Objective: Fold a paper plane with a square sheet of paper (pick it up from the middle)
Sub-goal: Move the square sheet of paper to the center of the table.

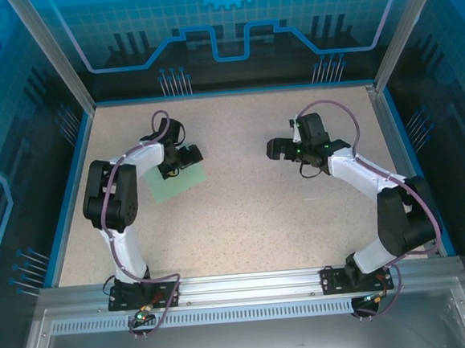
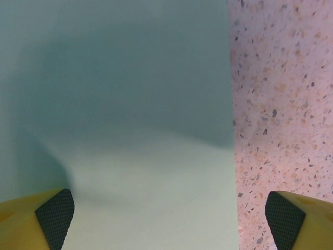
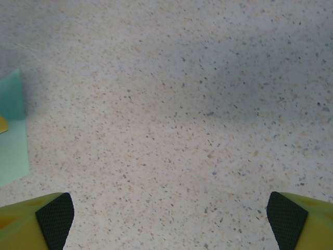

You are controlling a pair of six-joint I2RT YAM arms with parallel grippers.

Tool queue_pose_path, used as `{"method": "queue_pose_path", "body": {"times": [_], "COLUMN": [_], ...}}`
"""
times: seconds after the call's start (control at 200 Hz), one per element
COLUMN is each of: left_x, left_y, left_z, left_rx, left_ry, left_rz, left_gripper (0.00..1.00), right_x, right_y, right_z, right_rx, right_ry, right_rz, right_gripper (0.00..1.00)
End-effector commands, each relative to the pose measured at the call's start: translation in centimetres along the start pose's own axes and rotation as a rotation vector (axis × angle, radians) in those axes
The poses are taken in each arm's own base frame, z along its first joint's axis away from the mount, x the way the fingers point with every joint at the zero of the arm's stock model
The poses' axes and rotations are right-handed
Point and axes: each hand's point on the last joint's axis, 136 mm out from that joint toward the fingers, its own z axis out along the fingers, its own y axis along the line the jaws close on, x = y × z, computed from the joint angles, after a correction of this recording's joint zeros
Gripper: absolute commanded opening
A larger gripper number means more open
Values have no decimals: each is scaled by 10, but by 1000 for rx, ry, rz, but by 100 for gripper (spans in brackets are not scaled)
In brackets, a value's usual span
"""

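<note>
The square sheet of paper (image 1: 171, 184) is pale mint-green and lies flat on the speckled table, left of centre. My left gripper (image 1: 184, 158) hangs open just over the sheet's far right part. In the left wrist view the sheet (image 2: 130, 130) spreads from the left edge across most of the frame, and its straight right edge runs down the picture with bare table beyond; my left gripper (image 2: 169, 216) has one fingertip over paper, the other over table. My right gripper (image 1: 273, 149) is open over bare table, apart from the sheet (image 3: 11, 135), whose corner shows at the left. Nothing sits between the jaws of my right gripper (image 3: 170, 216).
The speckled table (image 1: 252, 221) is bounded by a blue rim and dark and blue enclosure walls with aluminium posts (image 1: 45, 44). Both arm bases stand on the metal rail (image 1: 249, 285) at the near edge. Bare table lies between the two grippers.
</note>
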Motion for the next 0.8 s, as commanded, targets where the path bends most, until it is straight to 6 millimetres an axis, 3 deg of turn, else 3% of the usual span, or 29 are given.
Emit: {"method": "queue_pose_path", "body": {"times": [0.0,0.32,0.635,0.795], "left_x": [23,83,169,201], "left_y": [-8,-34,-110,-154], "left_z": [3,10,3,-4], "left_rx": [-3,69,171,249], "left_ry": [119,313,430,475], "left_rz": [-9,-32,16,45], "left_gripper": [98,99,98,98], "right_x": [-1,-5,-2,0], "right_y": [-3,-17,-39,-48], "right_z": [-1,-10,-21,-29], "right_rx": [43,103,191,220], "right_ry": [11,-11,-12,-22], "right_rz": [15,25,98,128], "right_gripper": [99,99,99,99]}}
